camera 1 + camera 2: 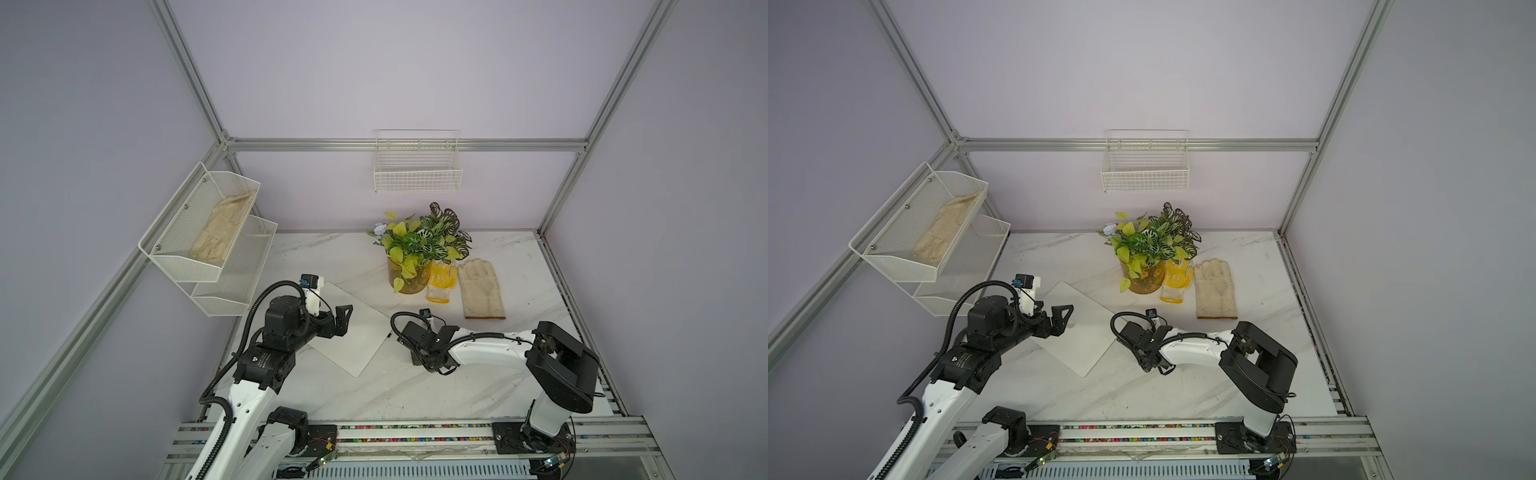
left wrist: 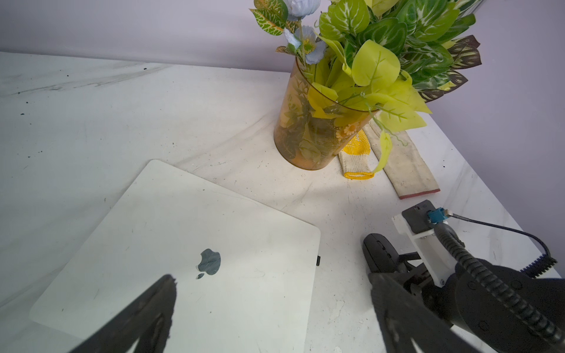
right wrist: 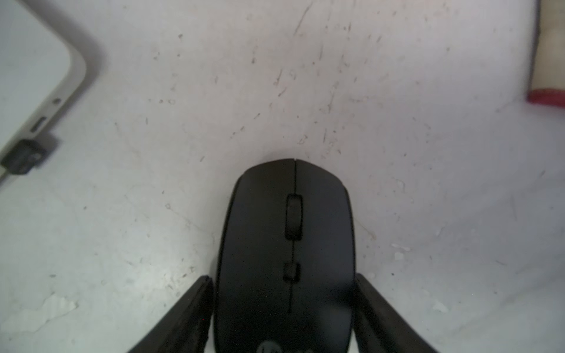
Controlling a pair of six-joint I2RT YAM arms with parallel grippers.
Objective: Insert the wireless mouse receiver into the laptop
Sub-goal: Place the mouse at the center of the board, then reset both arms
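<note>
The white laptop (image 1: 355, 332) (image 2: 183, 232) lies closed on the marble table, its dark logo facing up. The wireless mouse receiver (image 3: 26, 156) (image 2: 318, 260), a tiny black stub, sits plugged into the laptop's side edge (image 3: 39, 101) that faces the right arm. My left gripper (image 2: 273, 276) (image 1: 343, 318) hovers open over the lid with nothing between its fingers. My right gripper (image 3: 283, 276) is down on the table to the right of the laptop. Its two fingers stand open on both sides of a black mouse (image 3: 290, 229) (image 2: 377, 252).
An amber vase of artificial plants (image 1: 409, 274) stands behind the laptop. Beside it lie a yellow glove (image 1: 441, 280) and a beige glove (image 1: 482, 291). A wire basket (image 1: 417, 170) hangs on the back wall. Mesh shelves (image 1: 208, 232) on the left wall hold another glove.
</note>
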